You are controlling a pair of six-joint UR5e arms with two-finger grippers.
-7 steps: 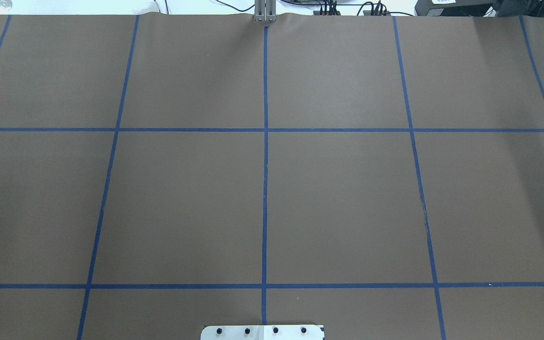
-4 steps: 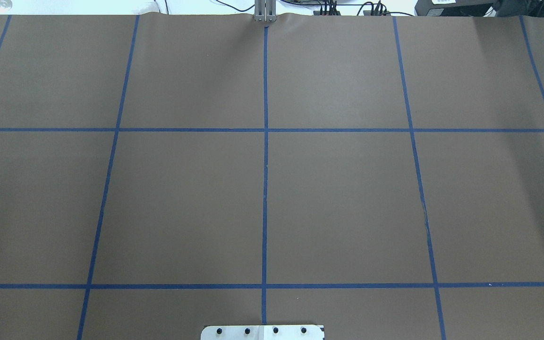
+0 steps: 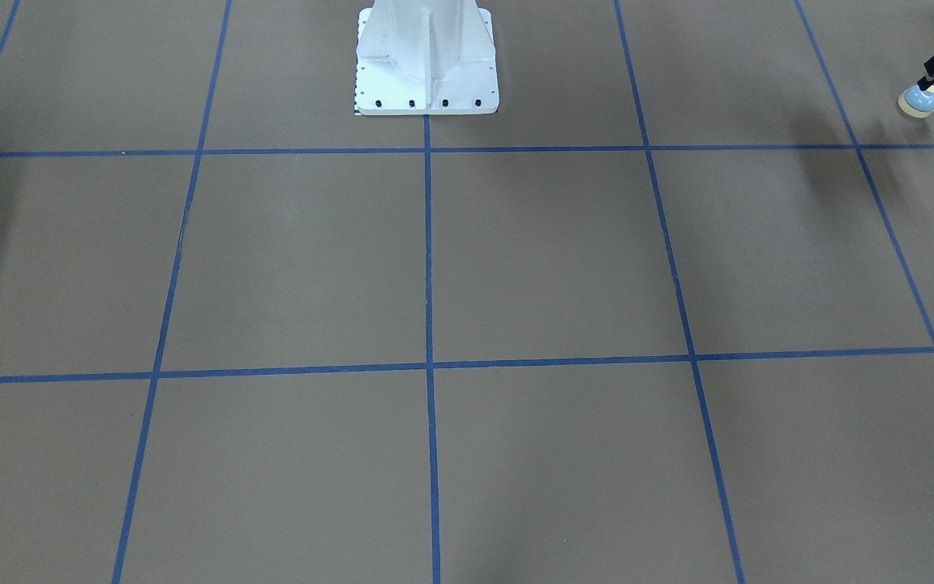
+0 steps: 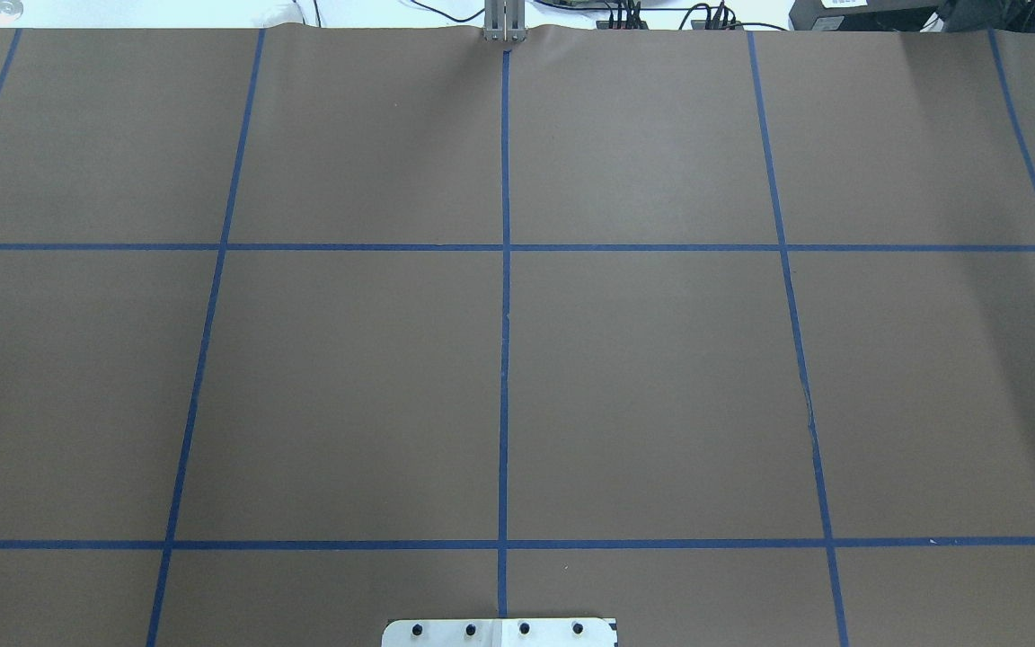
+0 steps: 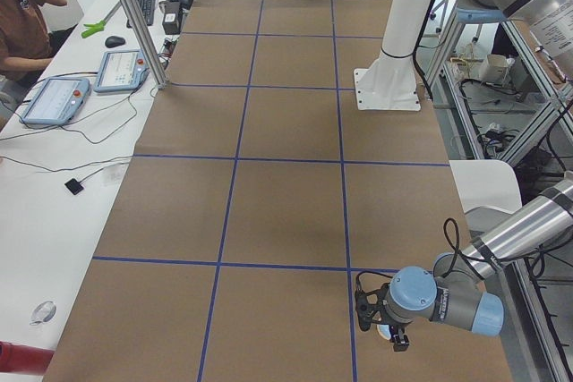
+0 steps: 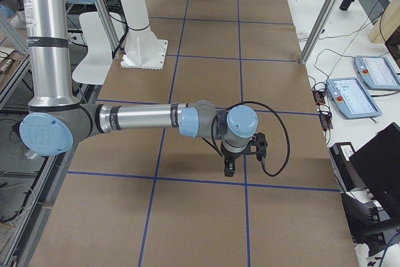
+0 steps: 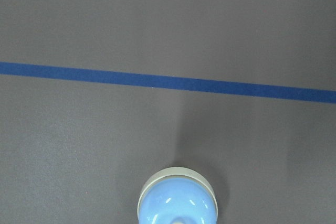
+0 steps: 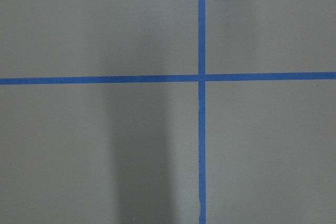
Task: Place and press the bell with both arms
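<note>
The left hand (image 3: 932, 78) hangs at the table's (image 4: 661, 377) end on the robot's left, at the tip of the left arm (image 5: 466, 306), which is bent low over the brown covering. The light-blue bell (image 3: 919, 100) sits directly under this hand, cream button up and cream base rim toward the table. From across the table a black fingertip seems to meet the bell's top. The hand is open, not clenched on the button. In the left wrist view the bell's dome fills the bottom edge just below the hand, and a blue tape line (image 7: 168, 81) runs across the table beyond it.

Between the two hands, and well apart from each, the white pedestal (image 3: 426, 57) is bolted to the table.

The right hand (image 6: 230, 168) points straight down near the table's other end, on the right arm (image 6: 144, 119), which is stretched out level. A crossing of tape lines lies beneath it in the right wrist view. It shows only from the side, but it is open and holds nothing. The bell is far from this hand.

Beyond the left hand, across the table, a person (image 5: 22, 29) sits near two teach pendants (image 5: 55, 100).
</note>
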